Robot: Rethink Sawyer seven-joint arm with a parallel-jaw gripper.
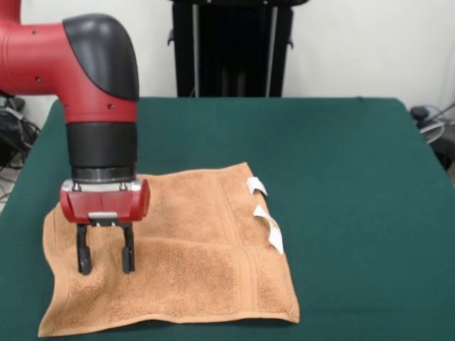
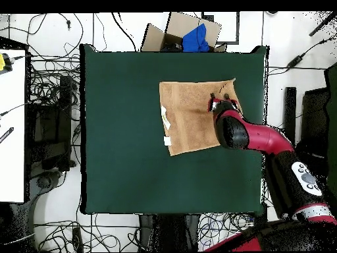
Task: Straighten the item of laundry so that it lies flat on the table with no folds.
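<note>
One orange-tan towel (image 1: 178, 249) lies spread on the green table (image 1: 355, 177), near one of its long edges and toward a corner, with two small white tags (image 1: 266, 217) sticking out from one side. A shallow ridge crosses its middle. The gripper (image 1: 106, 266) is tilted over the towel's opposite side, its two fingers (image 1: 84, 257) parted and tips down on the cloth, clasping nothing.

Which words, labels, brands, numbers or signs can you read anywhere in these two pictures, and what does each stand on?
None can be read.
White tags on the towel: any print is too small to read.
Gripper and red arm: no lettering shows.
Green table: bears no text.
Cardboard box beyond the table in the overhead view: no readable marking.
</note>
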